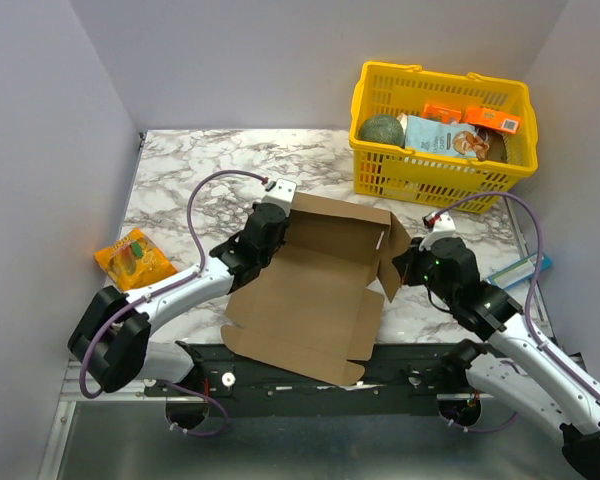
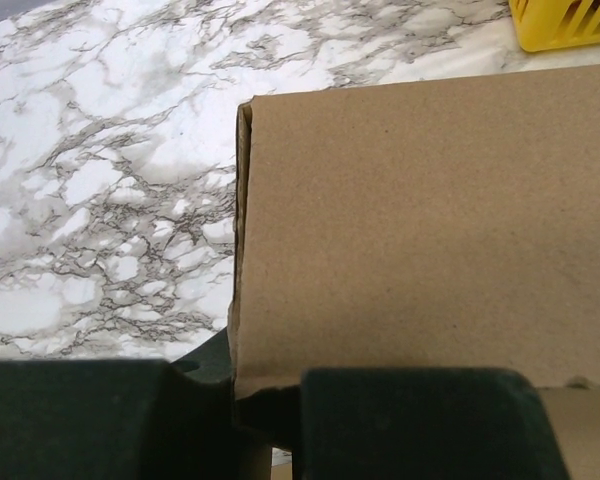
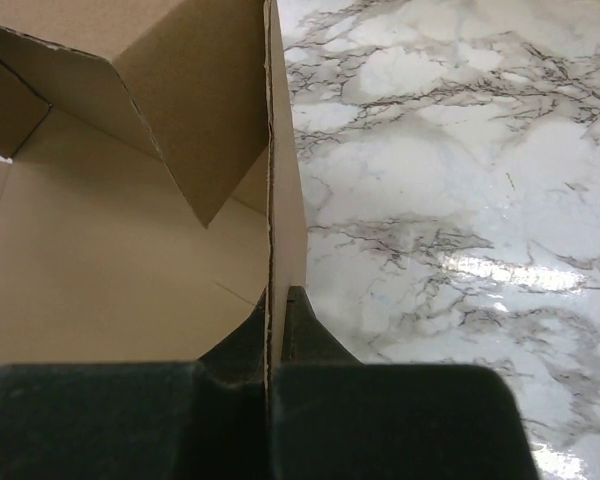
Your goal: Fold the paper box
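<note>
Paper box point(image 1: 310, 290) is lying half-formed on the marble surface point(image 1: 180, 170) between the two arms. Back and side walls are standing up; front flap is lying flat toward the arm bases. Left fingers point(image 2: 420, 425) are pinching the left wall's edge. Right fingers point(image 3: 400, 420) are clamping tight on the right wall's thin edge. Yellow basket point(image 1: 420, 170) is sitting behind, far right.

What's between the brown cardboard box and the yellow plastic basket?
Only bare marble tabletop, in the top view, separates the brown cardboard box from the yellow plastic basket.
</note>
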Controlling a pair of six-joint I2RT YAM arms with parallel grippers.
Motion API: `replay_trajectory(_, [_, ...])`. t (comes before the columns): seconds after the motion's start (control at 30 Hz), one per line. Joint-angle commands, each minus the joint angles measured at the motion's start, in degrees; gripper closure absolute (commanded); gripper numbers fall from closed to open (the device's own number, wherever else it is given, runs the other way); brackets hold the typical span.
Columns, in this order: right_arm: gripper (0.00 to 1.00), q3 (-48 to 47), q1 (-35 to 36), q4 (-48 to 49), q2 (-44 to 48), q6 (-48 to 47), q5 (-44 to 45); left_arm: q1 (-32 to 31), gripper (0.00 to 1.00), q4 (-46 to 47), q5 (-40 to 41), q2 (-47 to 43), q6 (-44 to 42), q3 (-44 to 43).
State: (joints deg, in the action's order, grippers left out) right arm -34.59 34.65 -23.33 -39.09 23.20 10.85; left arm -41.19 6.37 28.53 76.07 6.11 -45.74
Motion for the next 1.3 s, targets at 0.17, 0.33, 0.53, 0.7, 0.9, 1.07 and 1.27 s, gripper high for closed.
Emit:
replay_trajectory(0.17, [0.99, -2.0, 0.0, 11.3, -4.4, 3.7, -6.9, -5.4, 1.00, -4.9, 5.7, 3.5, 1.7, 1.6])
replay_trajectory(0.33, [0.99, -2.0, 0.1, 13.5, -6.2, 4.7, -7.2, -6.9, 1.00, -6.3, 11.3, 7.2, 5.5, 1.4])
replay_trajectory(0.53, [0.99, -1.8, 1.0, 14.5, -7.4, 6.2, -7.8, -6.9, 1.00, -10.7, 16.2, 9.7, 7.7, 0.0])
replay_trajectory(0.7, [0.99, -1.8, 1.6, 14.3, -6.8, 6.7, -7.4, -6.9, 1.00, -12.8, 18.2, 10.6, 8.7, -1.3])
replay_trajectory(0.9, [0.96, -1.6, 1.6, 14.0, -5.4, 6.5, -6.7, -7.0, 1.00, -11.0, 14.4, 10.1, 10.3, -0.8])
replay_trajectory(1.07, [0.54, -2.1, 1.6, 13.9, -4.5, 5.4, -8.1, -6.8, 1.00, -9.7, 5.8, 5.9, 8.1, 1.1])
replay_trajectory(1.27, [0.19, -7.1, 1.5, 6.1, -0.3, 0.8, -3.0, -2.8, 1.00, -9.5, -4.9, -1.2, 4.7, 5.4])
